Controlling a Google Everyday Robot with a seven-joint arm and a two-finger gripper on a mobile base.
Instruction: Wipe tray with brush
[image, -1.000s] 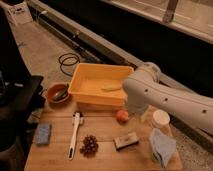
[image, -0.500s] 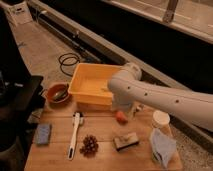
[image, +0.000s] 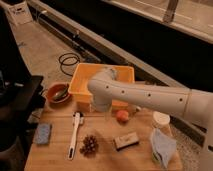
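The task is at its opening step, the reach for the brush (image: 75, 134). Nothing has been picked up, and no wiping can start until the brush is in hand.

The brush lies flat on the wooden surface (image: 105, 161), handle running front to back, just in front of the tray's left corner and apart from the robot. The tray (image: 80, 84) sits at the back of the surface. The white arm (image: 150, 95) comes in from the right and bends down in front of the tray's near wall. The gripper (image: 100, 106) hangs at the arm's end, right of the brush's far end and mostly hidden by the arm. It is spread wide with nothing in it.

The next move, as I judge it, is a short shift to the left and down over the handle. The gripper would need to turn across the handle's width before closing, because the handle is thin and low against the wood.

The count is:
- one tray
- one brush
- one red-orange bowl (image: 59, 93) left of the tray
- one blue sponge (image: 42, 134)
- one bunch of dark grapes (image: 90, 145)
- one light tan block (image: 126, 141)
- one small orange ball (image: 122, 116)
- one white round cup (image: 161, 119)
- one blue-grey cloth (image: 162, 146)
- one arm with one gripper
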